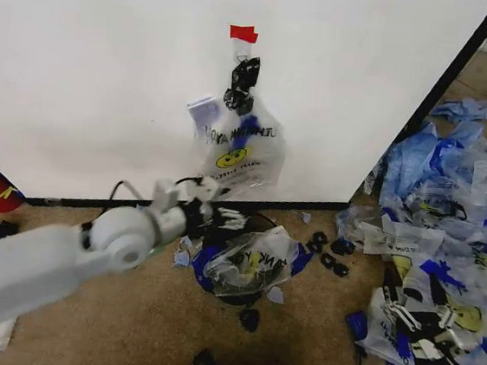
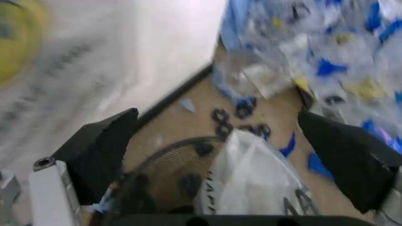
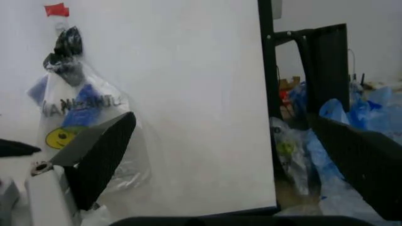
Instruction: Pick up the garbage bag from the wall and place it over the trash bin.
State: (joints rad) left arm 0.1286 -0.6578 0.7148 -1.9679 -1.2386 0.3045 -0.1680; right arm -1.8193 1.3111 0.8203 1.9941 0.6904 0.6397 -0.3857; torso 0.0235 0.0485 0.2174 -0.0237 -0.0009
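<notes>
Both grippers' jaws stand wide apart, holding nothing. The left gripper (image 2: pixel 217 155) hangs over the trash bin (image 1: pixel 240 256), which holds a crumpled clear bag; the right gripper (image 1: pixel 418 319) is held high in front of a heap of bags (image 1: pixel 458 214). The garbage bag (image 1: pixel 237 147), its dark lettering mirrored and unreadable, hangs on the wall (image 1: pixel 91 62) beneath red tape (image 1: pixel 243 33).

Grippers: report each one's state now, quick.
Left gripper: open, holding nothing, above the trash bin.
Right gripper: open, holding nothing, high at the robot's right.
</notes>
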